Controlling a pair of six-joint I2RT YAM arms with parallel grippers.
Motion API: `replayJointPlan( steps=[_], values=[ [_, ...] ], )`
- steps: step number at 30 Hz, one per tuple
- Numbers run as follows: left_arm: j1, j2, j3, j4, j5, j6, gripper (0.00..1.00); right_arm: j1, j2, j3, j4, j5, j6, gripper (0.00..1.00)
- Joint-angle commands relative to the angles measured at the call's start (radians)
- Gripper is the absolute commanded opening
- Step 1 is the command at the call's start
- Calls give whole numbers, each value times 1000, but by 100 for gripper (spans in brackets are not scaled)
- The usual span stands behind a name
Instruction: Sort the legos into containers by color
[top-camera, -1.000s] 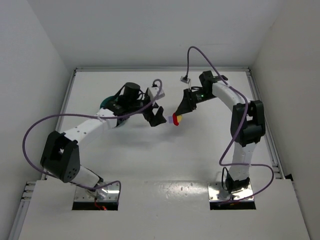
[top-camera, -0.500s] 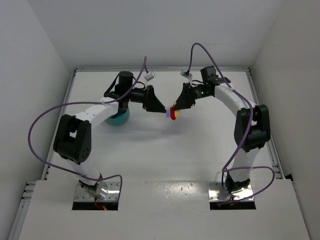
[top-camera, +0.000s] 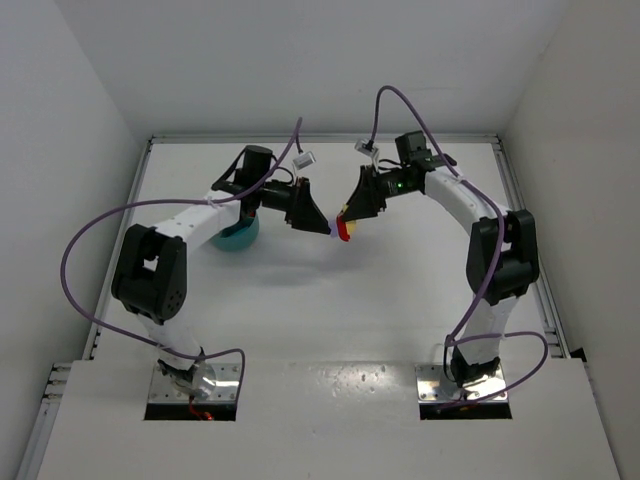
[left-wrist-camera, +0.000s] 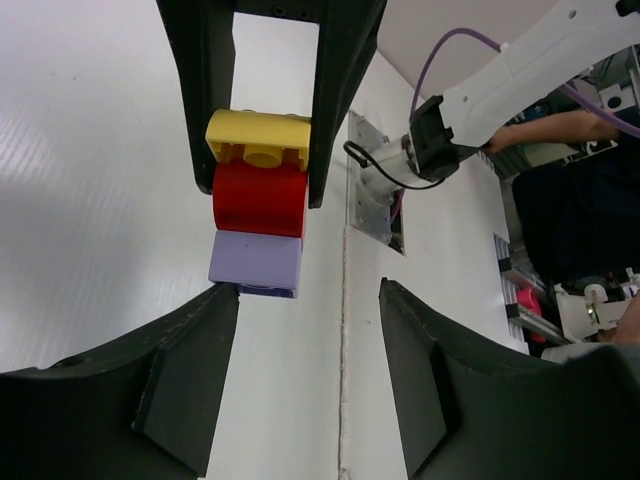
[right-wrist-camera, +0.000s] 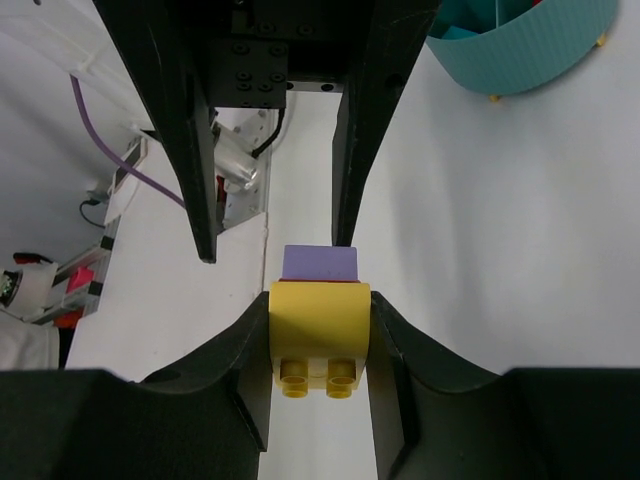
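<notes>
My right gripper (right-wrist-camera: 320, 322) is shut on a stack of legos held in the air. Its fingers press the yellow brick (right-wrist-camera: 320, 330); a red brick (left-wrist-camera: 260, 197) and a lilac brick (left-wrist-camera: 255, 262) continue the stack toward the left arm. My left gripper (left-wrist-camera: 308, 290) faces the stack end-on and is open. One fingertip (left-wrist-camera: 222, 300) touches the lilac brick's corner, and the brick's end sits just between the jaws. From above, both grippers meet at the stack (top-camera: 343, 226) over mid-table. The teal bowl (top-camera: 238, 236) with the containers sits under the left arm.
Part of the bowl's rim (right-wrist-camera: 520, 45) shows at the top right of the right wrist view. Purple cables loop off both arms. White walls close in the table on three sides.
The left gripper has turned at the wrist and narrowed its jaws from wide open. The right gripper has shifted the stack slightly left and up.
</notes>
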Motion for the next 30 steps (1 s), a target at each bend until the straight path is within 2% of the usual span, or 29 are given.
replayJointPlan(
  steps=[1,5,7,13,19,24,26,30],
  values=[
    [-4,-33,26,26,-40,67,65,40,-54,24,28,-83,-13,0],
    [-4,-33,17,26,-51,88,66,50,-54,24,28,-83,-22,0],
    [-4,-33,17,26,-40,88,62,50,-54,24,18,-83,-22,0],
    [-4,-54,-12,26,-74,134,62,70,-54,24,18,-83,-22,0],
    [6,-97,-47,26,-190,157,76,79,-63,24,-1,-83,-40,0],
    [26,-117,-67,46,-217,157,79,89,-63,24,-12,-73,-50,0],
    [35,-117,-67,46,-192,157,72,89,-63,15,-12,-73,-50,0],
    [35,-94,-67,46,-51,157,57,89,-63,15,-12,-64,-50,0]
  ],
)
